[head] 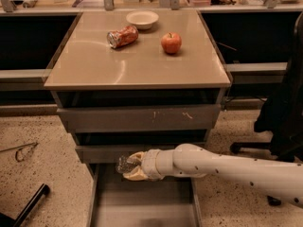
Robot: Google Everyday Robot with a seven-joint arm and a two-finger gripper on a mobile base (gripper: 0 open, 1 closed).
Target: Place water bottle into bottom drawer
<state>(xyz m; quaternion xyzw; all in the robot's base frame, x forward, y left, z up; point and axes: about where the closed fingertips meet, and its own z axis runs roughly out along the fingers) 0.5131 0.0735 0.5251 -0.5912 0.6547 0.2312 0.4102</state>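
Observation:
My gripper (pixel 130 168) reaches in from the right on a white arm and is shut on the water bottle (pixel 124 164), a small clear crinkly bottle whose end sticks out to the left of the fingers. It hangs just above the back of the open bottom drawer (pixel 142 207), a shallow grey tray pulled out toward the camera, right in front of the middle drawer's front.
The cabinet top (pixel 137 65) carries a crushed red soda can (pixel 122 36), a white bowl (pixel 142 19) and a red apple (pixel 171 42). Two upper grey drawers (pixel 142 118) are slightly ajar. A dark office chair (pixel 284 112) stands at right; a black bar (pixel 28 206) lies at lower left.

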